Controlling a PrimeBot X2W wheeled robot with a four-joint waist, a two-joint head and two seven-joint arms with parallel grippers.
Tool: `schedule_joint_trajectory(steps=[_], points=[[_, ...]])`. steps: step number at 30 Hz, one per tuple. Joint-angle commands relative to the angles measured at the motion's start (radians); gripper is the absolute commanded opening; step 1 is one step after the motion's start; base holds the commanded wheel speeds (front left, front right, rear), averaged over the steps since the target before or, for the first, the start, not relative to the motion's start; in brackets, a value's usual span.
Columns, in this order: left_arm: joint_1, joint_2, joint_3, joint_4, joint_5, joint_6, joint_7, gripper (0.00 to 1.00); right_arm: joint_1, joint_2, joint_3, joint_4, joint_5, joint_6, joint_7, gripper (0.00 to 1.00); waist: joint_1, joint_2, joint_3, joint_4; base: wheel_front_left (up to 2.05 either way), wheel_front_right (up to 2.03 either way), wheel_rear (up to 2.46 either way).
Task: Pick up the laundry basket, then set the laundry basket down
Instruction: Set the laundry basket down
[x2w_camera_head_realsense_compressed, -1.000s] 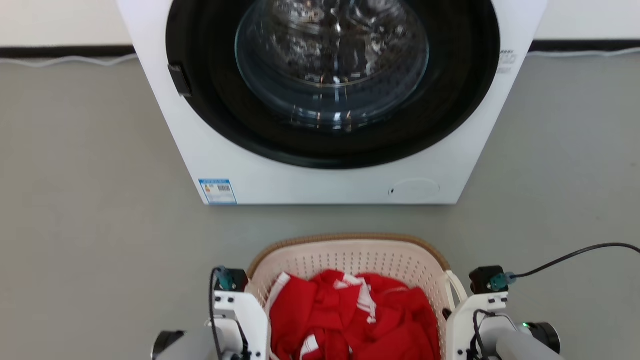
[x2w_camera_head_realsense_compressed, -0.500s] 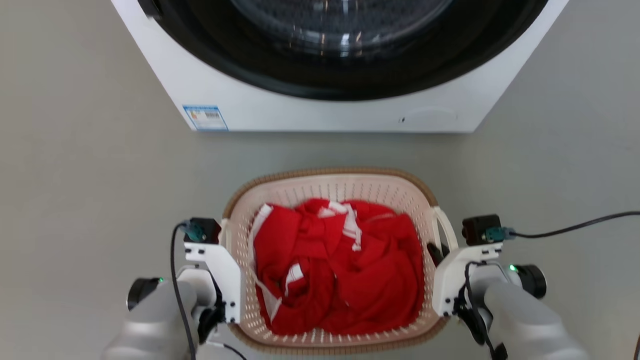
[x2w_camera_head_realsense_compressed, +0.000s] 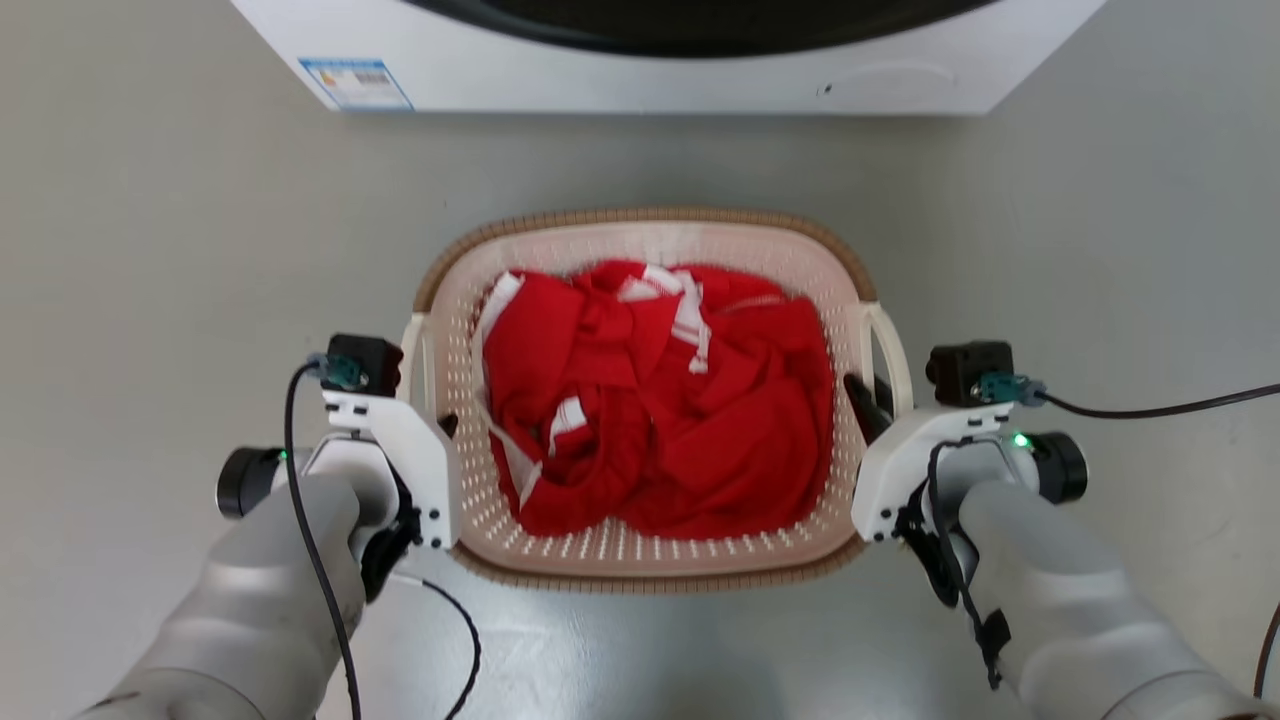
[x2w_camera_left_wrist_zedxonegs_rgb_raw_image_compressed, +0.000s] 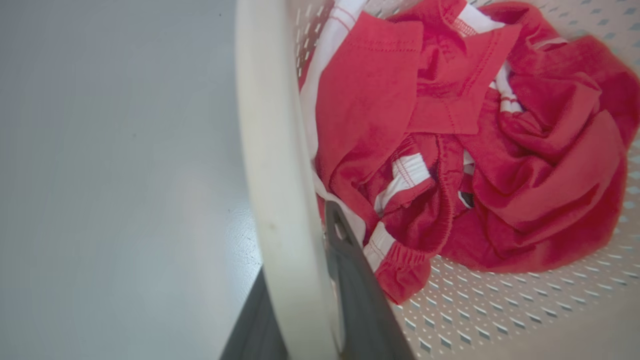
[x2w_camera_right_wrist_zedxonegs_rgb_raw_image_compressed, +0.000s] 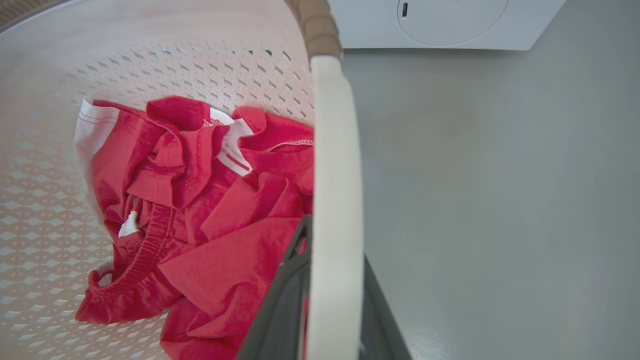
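Note:
The laundry basket (x2w_camera_head_realsense_compressed: 648, 216), cream perforated plastic with a brown woven-look rim, sits at the middle of the head view and holds crumpled red clothes with white stripes (x2w_camera_head_realsense_compressed: 660, 400). My left gripper (x2w_camera_head_realsense_compressed: 436, 426) is shut on its left white loop handle (x2w_camera_head_realsense_compressed: 414, 362). In the left wrist view that handle (x2w_camera_left_wrist_zedxonegs_rgb_raw_image_compressed: 272, 150) runs between the dark fingers (x2w_camera_left_wrist_zedxonegs_rgb_raw_image_compressed: 352, 285). My right gripper (x2w_camera_head_realsense_compressed: 874, 400) is shut on the right handle (x2w_camera_head_realsense_compressed: 888, 350), which passes between the fingers (x2w_camera_right_wrist_zedxonegs_rgb_raw_image_compressed: 287, 295) in the right wrist view as a white bar (x2w_camera_right_wrist_zedxonegs_rgb_raw_image_compressed: 334, 170). Whether the basket touches the floor I cannot tell.
The white washing machine (x2w_camera_head_realsense_compressed: 650, 92) stands just beyond the basket, its lower front with a blue label (x2w_camera_head_realsense_compressed: 355, 82) at the head view's top edge. Grey floor (x2w_camera_head_realsense_compressed: 150, 250) spreads to both sides. A black cable (x2w_camera_head_realsense_compressed: 1150, 410) trails from my right wrist.
The head camera has tipped downward, so the washing machine slid toward the top edge and the whole basket came into sight. Both grippers stay shut on the handles.

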Motion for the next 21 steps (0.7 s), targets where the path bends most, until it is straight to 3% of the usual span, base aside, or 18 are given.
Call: schedule_joint_trajectory(steps=[1,10,21], points=[[-0.051,0.044,0.019,-0.005,0.017,-0.011,-0.027,0.00,0.009,0.008,0.030,-0.011,-0.003,0.014,-0.017,0.00,0.0000,0.0000,0.044,0.007,0.00,0.00,0.00],[-0.126,0.089,0.020,-0.021,0.029,-0.025,-0.066,0.00,-0.096,0.008,0.024,0.027,-0.016,0.014,-0.072,0.00,0.0000,0.0000,0.171,0.030,0.00,0.00,0.00],[-0.168,0.130,0.003,-0.013,0.046,-0.030,-0.047,0.00,-0.113,0.008,0.029,0.017,-0.002,0.014,-0.082,0.00,0.0000,0.0000,0.232,0.030,0.00,0.00,0.00]])
